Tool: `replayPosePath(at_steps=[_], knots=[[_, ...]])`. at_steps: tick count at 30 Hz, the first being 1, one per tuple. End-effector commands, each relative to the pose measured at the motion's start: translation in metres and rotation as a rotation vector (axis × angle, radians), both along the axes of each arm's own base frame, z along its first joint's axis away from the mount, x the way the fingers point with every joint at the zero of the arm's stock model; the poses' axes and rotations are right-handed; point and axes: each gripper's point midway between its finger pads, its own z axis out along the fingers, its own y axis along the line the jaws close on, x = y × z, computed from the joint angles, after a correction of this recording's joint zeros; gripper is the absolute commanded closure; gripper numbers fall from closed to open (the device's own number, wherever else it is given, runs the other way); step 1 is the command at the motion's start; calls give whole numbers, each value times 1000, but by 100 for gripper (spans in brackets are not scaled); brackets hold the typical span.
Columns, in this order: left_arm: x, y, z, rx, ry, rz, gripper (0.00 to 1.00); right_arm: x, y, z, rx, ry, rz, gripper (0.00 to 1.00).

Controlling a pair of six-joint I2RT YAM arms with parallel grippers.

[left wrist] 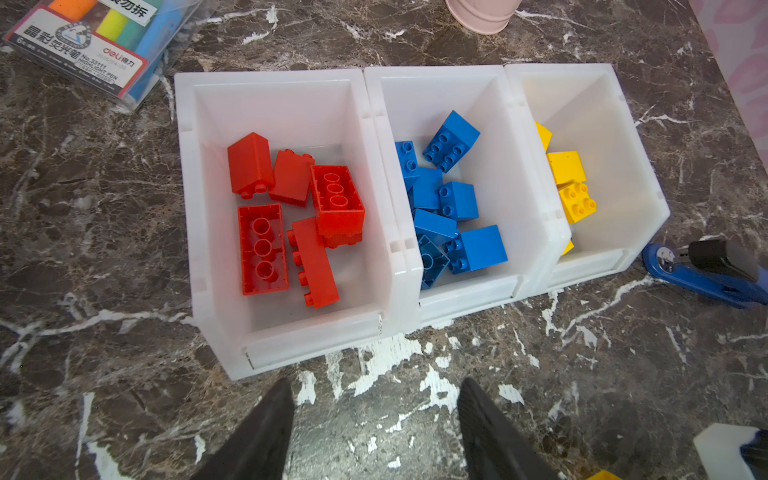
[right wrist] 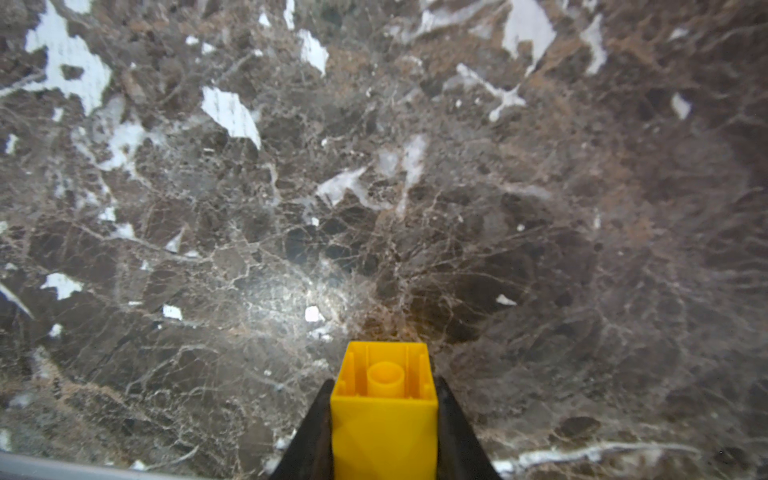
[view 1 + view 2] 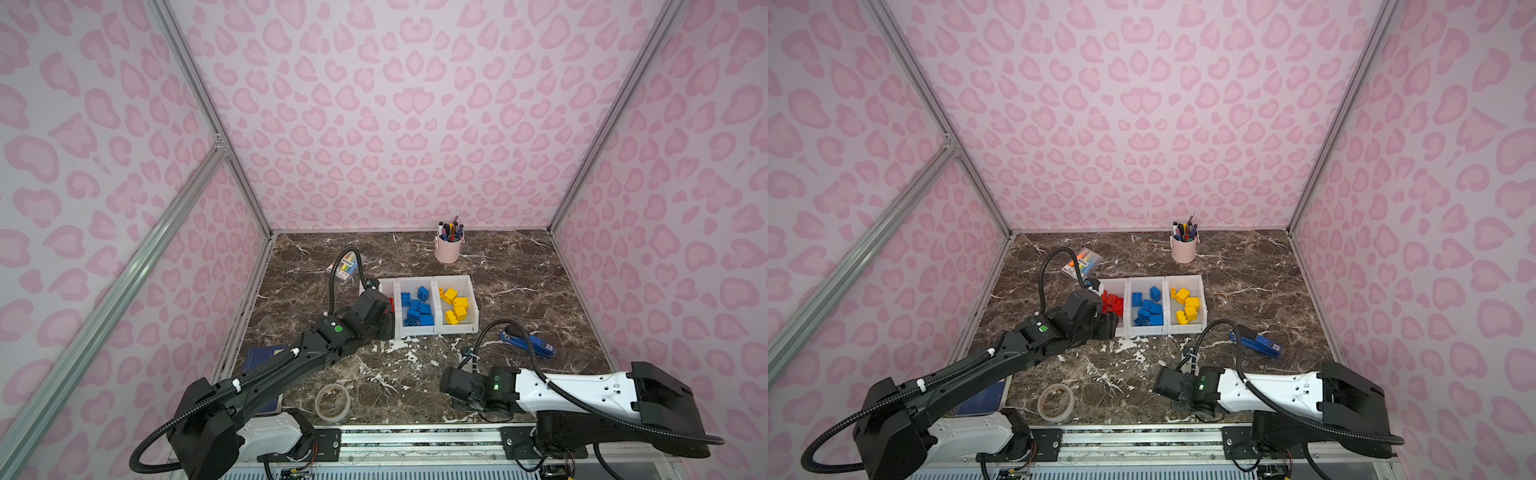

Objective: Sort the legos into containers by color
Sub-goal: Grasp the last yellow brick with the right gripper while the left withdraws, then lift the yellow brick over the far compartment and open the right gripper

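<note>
The right end effector [image 2: 384,380] is pressed onto a yellow lego [image 2: 384,432], pinching it over the desk [image 2: 374,166]. The left end effector [image 1: 376,384] is spread and holds nothing, facing the containers [image 1: 316,347]. There red legos [image 1: 262,249], blue legos [image 1: 478,245] and yellow legos [image 1: 575,203] lie sorted. The highlighter pack [image 1: 83,45] reads "deli", "No.33111", "HIGHLIGHT PEN".
</note>
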Motion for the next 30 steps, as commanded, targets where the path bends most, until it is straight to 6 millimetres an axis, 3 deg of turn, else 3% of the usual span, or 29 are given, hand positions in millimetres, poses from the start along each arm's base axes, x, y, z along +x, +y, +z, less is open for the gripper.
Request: replayPosePath(at_steps=[1, 4, 7, 12, 15, 18, 23, 27, 30], knots=[[1, 2, 2, -2, -12, 13, 35, 4, -3, 5, -7, -29, -23, 70], [1, 3, 3, -4, -16, 17, 35, 13, -10, 17, -38, -68, -37, 71], [1, 4, 7, -4, -23, 19, 35, 40, -14, 44, -57, -143, -16, 71], [-2, 11, 13, 1, -36, 30, 34, 118, -21, 97, -23, -237, -14, 72], [-5, 15, 15, -11, -44, 41, 34, 164, -27, 112, -13, -257, -27, 72], [-9, 20, 14, -19, -43, 54, 34, 200, -25, 113, 6, -238, -30, 72], [-15, 27, 15, -28, -48, 73, 35, 240, -12, 99, 9, -170, 2, 71], [-18, 33, 14, -17, -47, 83, 34, 257, -1, 89, 6, -150, 18, 69], [-20, 36, 12, -13, -44, 85, 34, 261, 2, 88, 14, -147, 13, 59]])
